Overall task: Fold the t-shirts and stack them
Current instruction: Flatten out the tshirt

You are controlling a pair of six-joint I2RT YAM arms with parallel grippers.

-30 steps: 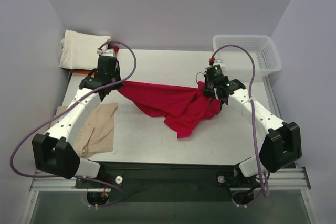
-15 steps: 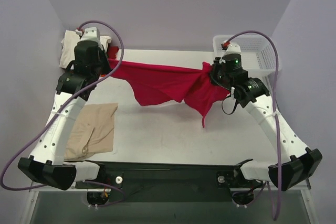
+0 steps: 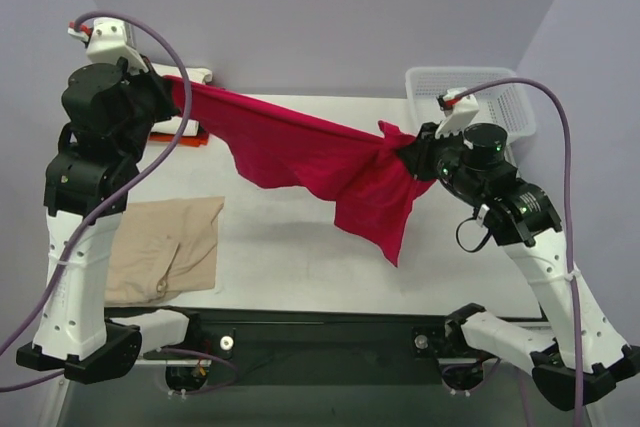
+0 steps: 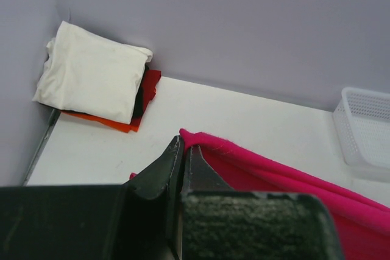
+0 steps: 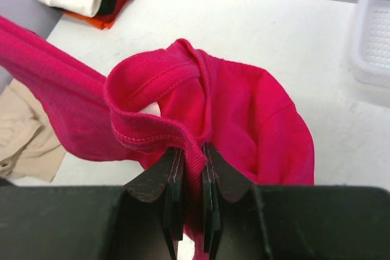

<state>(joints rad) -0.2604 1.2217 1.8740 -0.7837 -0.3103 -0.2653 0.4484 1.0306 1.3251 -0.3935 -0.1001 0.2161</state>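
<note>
step: crimson t-shirt (image 3: 320, 162) held up and spread in air, fold not yet begun.
left gripper (image 4: 181, 150) pinches hem edge, high at far left. right gripper (image 5: 192, 172) pinches bunched hem, lower at right.
shirt stretched between them, tail drooping, seemingly clear of white table (image 3: 300, 267).
next, likely: lay flat mid-table, ease out bunch by right gripper.
tan t-shirt (image 3: 170, 247) near left.
cream-white t-shirt (image 4: 91, 74) folded on orange-red t-shirt (image 4: 106, 125), far-left corner.
lattice basket (image 3: 500, 97) far right.
lilac walls.

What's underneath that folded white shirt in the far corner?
Below the cream-white shirt, edges of orange-red cloth stick out, with a dark layer between them. The white shirt covers the rest, so the number of pieces underneath cannot be told.
</note>
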